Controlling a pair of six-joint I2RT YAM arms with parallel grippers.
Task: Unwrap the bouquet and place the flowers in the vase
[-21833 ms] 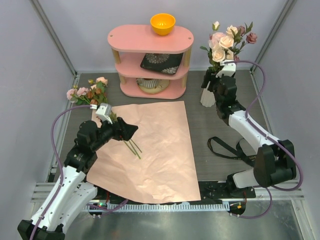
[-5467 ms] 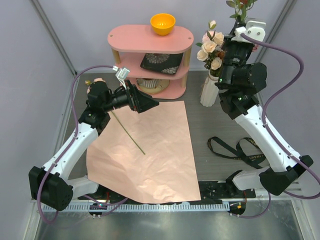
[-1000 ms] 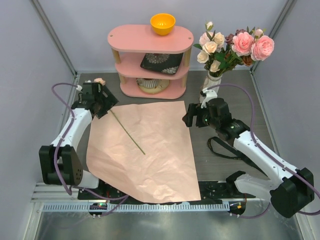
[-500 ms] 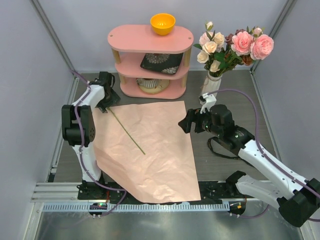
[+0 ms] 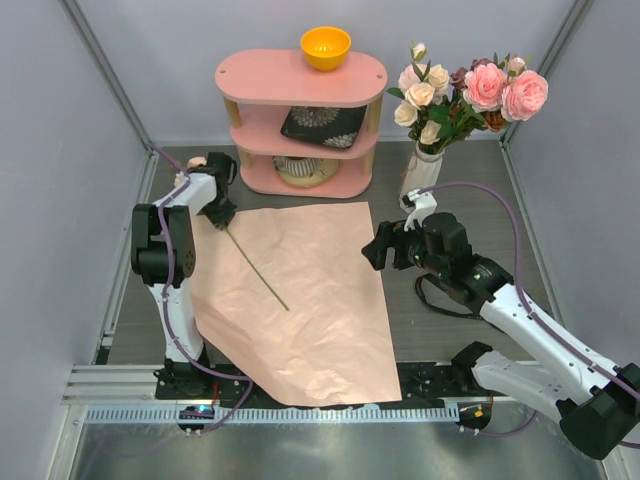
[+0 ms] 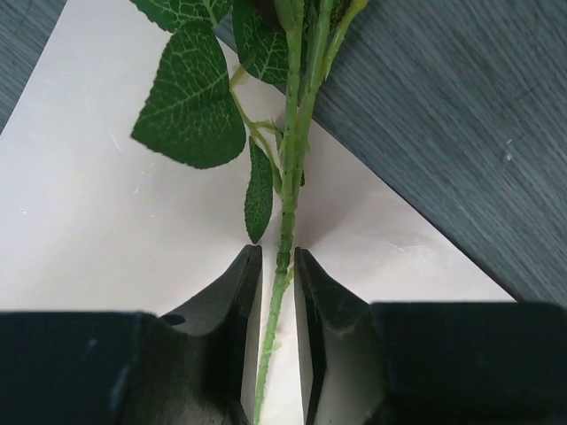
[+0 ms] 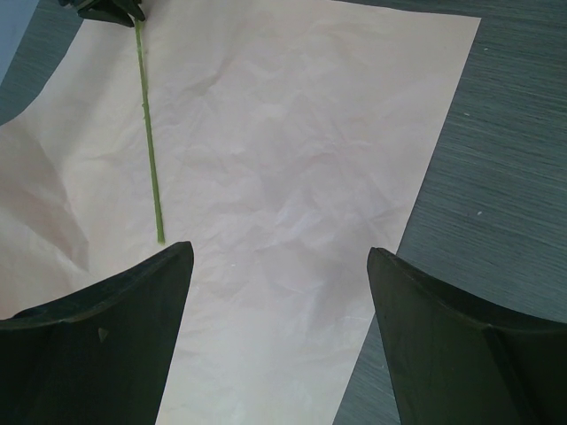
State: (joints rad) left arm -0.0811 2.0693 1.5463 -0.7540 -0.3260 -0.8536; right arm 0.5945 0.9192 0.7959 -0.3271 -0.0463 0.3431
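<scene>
Where the lone flower [image 5: 255, 268] lies slantwise on the salmon paper [image 5: 320, 300], left fingers [image 6: 232, 297] bracket its stem at the paper's far-left corner — narrowed, a sliver short of pinching. Right fingers [image 7: 133, 292] hang spread wide above the paper's right edge; the vase [image 5: 418, 182] stands beyond its far-right corner.

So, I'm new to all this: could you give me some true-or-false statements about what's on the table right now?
1. The orange bowl sits on top of the pink shelf. True.
2. The white vase is empty. False: it holds roses.
3. The left pincer straddles a green stem. True.
4. The right pincer holds a flower. False: it is open and empty.
5. The wrapping paper is rolled up. False: it lies spread out.
</scene>
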